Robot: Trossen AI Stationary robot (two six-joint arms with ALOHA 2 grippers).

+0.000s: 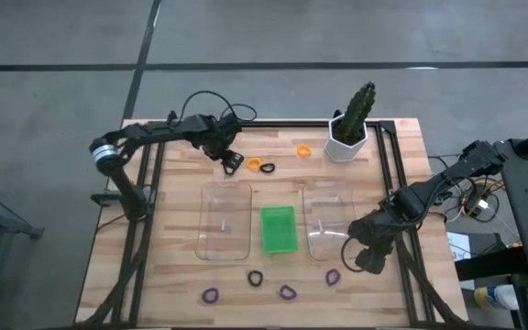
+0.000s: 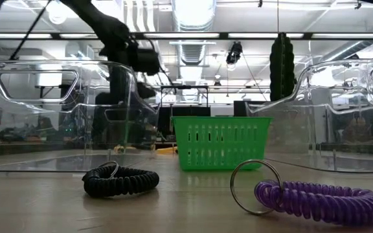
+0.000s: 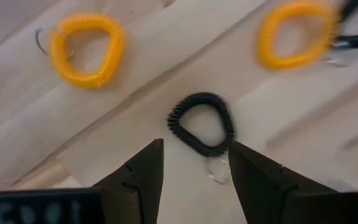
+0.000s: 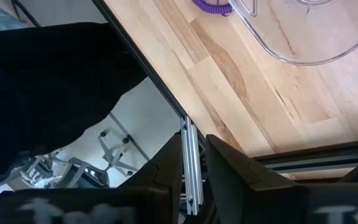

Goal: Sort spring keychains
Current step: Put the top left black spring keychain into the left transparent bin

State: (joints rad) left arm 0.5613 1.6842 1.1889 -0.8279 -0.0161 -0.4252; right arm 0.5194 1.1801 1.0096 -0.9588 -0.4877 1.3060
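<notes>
- Pale butcher-block planks make up the wooden counter [image 1: 172, 275], with a green slotted plastic basket [image 1: 279, 229] at its middle, between two clear moulded plastic trays [image 1: 225, 220].
- Beyond the green basket, the left end effector [image 3: 194, 163] hovers with its dark fingers spread, just over a black coiled spring keychain [image 3: 201, 123] lying on the wood.
- The left wrist view shows the two orange coiled spring keychains [image 3: 87, 50] flanking the black one, each with a thin metal ring.
- The low view reveals the glossy ribbed coils of a purple spring keychain [image 2: 322, 199] on the near side of the basket.
- Right end effector [image 4: 192, 163] hangs at the counter's edge, right of the basket, fingers nearly pressed together, holding nothing.
</notes>
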